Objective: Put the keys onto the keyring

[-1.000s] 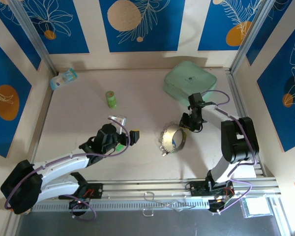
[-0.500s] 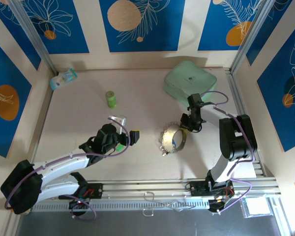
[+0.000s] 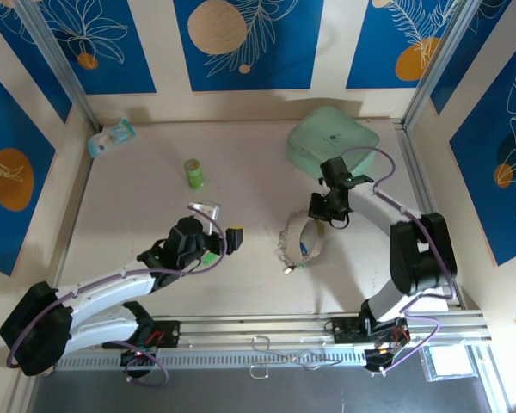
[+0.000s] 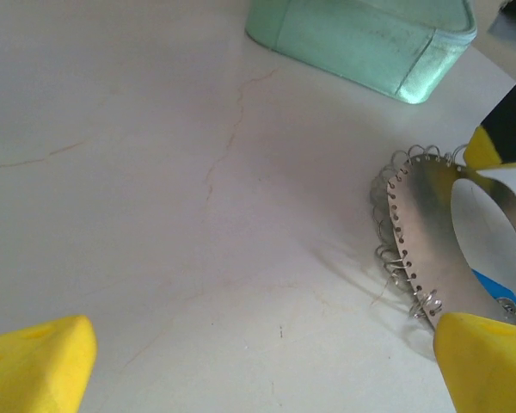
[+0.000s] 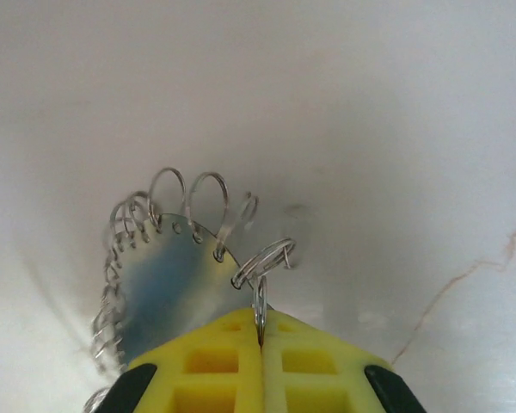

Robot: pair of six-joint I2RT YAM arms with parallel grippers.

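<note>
The keyring [image 3: 301, 243] sits a little toward 4 o'clock from the table's middle, and it no longer lies as the broad flat loop of a second ago. In the top view it now reads narrower, tipped up on its edge. The cause is the right gripper [image 3: 321, 213], which has slid toward 10 o'clock and gone from part-open to fully pressed together at the ring's 1 o'clock edge. Its wrist view shows the yellow pads [image 5: 215, 366] pinching one of the small wire loops that fringe the perforated metal band of the keyring [image 5: 168, 267]. The left gripper [image 3: 222, 222] has not moved: it hangs at the ring's 9 o'clock, well apart, fingers spread wide and empty. Its own camera looks across bare table at the keyring [image 4: 421, 249], where a scrap of blue [image 4: 496, 284] shows inside the loop, likely a key head. As I judge it, the ring is now secured and raised, so threading can begin once the free hand fetches a key.
</note>
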